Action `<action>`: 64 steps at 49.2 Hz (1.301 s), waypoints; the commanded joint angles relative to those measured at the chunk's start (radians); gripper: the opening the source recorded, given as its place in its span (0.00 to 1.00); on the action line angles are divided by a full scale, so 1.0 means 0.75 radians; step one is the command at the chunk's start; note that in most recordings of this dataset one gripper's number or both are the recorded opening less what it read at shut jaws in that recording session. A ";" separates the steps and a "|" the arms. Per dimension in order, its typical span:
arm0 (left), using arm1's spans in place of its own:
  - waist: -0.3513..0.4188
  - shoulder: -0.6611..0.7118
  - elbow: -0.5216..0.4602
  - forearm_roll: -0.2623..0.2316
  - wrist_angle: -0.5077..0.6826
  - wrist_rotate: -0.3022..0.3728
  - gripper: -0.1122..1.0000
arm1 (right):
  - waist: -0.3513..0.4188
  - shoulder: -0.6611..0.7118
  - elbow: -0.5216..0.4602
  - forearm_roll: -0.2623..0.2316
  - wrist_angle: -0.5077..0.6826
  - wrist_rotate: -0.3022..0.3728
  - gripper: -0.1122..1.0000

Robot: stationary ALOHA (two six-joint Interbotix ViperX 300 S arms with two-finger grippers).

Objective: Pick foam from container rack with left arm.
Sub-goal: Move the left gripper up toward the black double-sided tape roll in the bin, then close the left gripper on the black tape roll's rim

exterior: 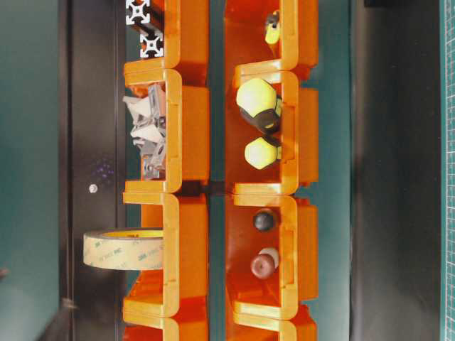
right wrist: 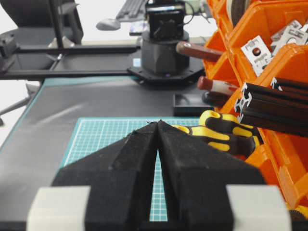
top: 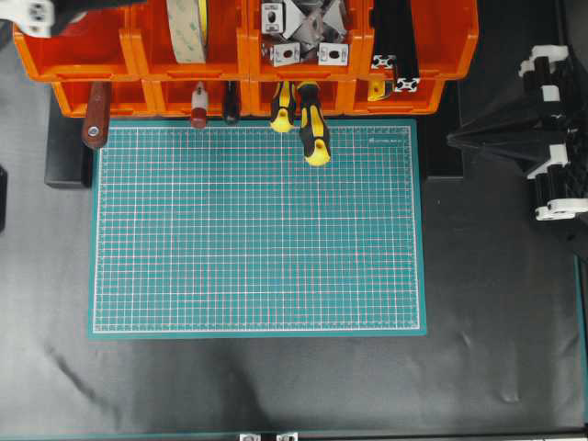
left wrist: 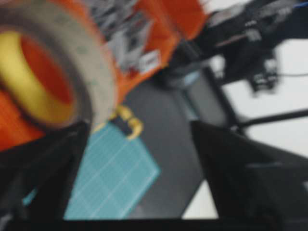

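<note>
The foam [top: 188, 28] is a beige-sided roll standing on edge in an upper bin of the orange container rack [top: 83, 55]. From table level the foam [exterior: 124, 249] sticks out past the bin's rim [exterior: 185, 142]. In the blurred left wrist view the foam [left wrist: 94, 72] fills the upper left, just above my left finger. My left gripper [left wrist: 139, 124] is open wide, with only mat and table between its fingers. Overhead shows only a white part of the left arm [top: 37, 16], at the top left corner. My right gripper [top: 455, 138] rests shut at the right, its tips [right wrist: 158, 122] together and empty.
Yellow-black screwdrivers [top: 312, 129] stick out of a lower bin over the green mat [top: 257, 239]. A red-handled tool [top: 95, 119] and a small red-and-white handle [top: 198, 106] hang out on the left. Upper bins hold metal brackets [top: 303, 32] and black extrusions [top: 395, 55].
</note>
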 commanded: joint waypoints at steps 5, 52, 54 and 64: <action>0.035 0.022 -0.059 0.004 0.037 -0.088 0.91 | 0.006 0.006 -0.047 0.002 -0.020 -0.004 0.10; 0.086 0.233 -0.094 0.004 -0.129 -0.131 0.91 | 0.104 0.008 -0.047 0.004 -0.014 0.000 0.10; 0.086 0.231 -0.092 0.004 -0.129 -0.133 0.91 | 0.104 0.006 -0.047 0.002 -0.014 0.000 0.10; 0.086 0.231 -0.086 0.004 -0.137 -0.131 0.88 | 0.104 0.006 -0.047 0.002 -0.014 0.000 0.10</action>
